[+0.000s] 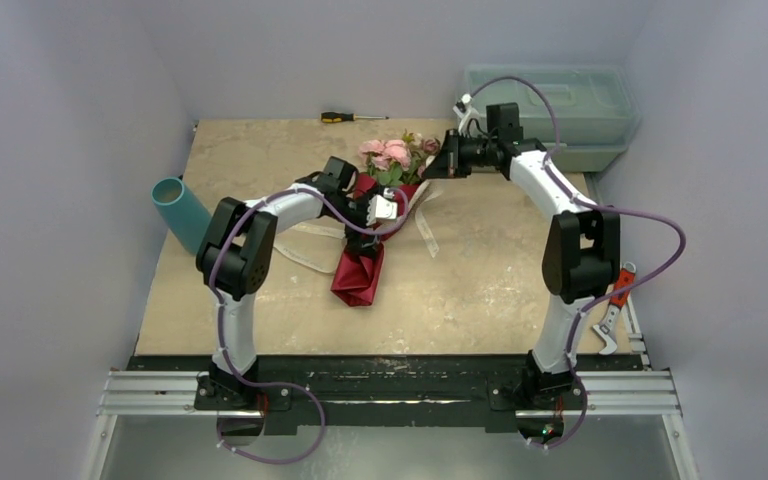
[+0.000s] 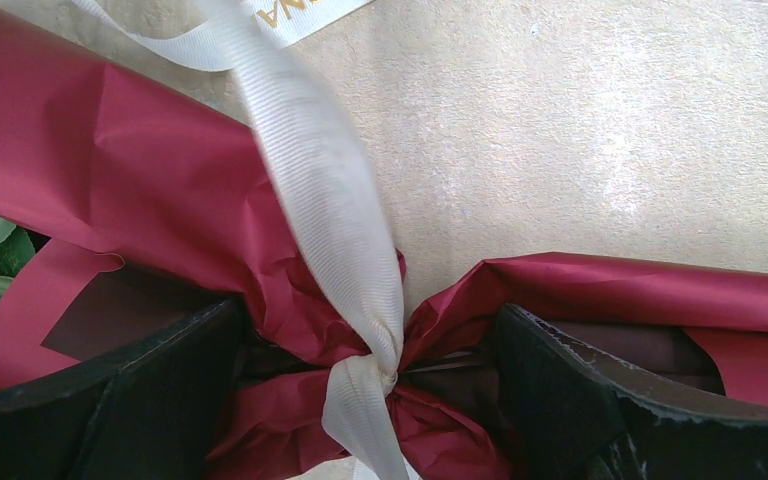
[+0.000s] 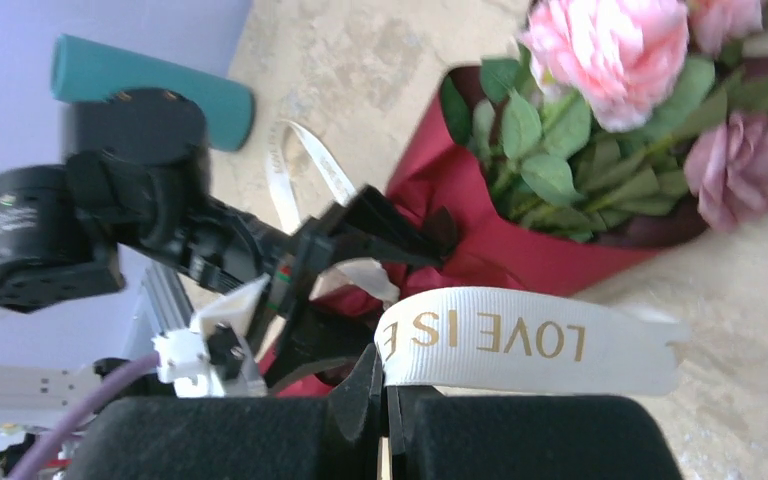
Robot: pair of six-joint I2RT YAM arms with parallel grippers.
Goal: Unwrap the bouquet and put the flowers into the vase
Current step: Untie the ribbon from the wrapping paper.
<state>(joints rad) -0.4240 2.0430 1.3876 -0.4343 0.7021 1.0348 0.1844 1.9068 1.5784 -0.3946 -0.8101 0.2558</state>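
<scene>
The bouquet (image 1: 360, 270) lies mid-table in its maroon paper cone, and the flowers (image 1: 392, 155), pink roses with green leaves, spill out at its far end. My left gripper (image 2: 368, 310) is open, its black fingers (image 2: 160, 390) standing either side of the paper's pinched waist where the cream ribbon (image 2: 330, 220) is knotted. My right gripper (image 3: 385, 400) is shut on the ribbon's printed end (image 3: 520, 340), beside the roses (image 3: 610, 50). The teal vase (image 1: 180, 212) sits at the table's left edge, away from both grippers.
A pale green toolbox (image 1: 550, 100) stands at the back right, just behind the right arm. A screwdriver (image 1: 352, 117) lies at the far edge. A red-handled tool (image 1: 615, 300) rests by the right rim. Loose ribbon (image 1: 425, 225) trails right of the bouquet.
</scene>
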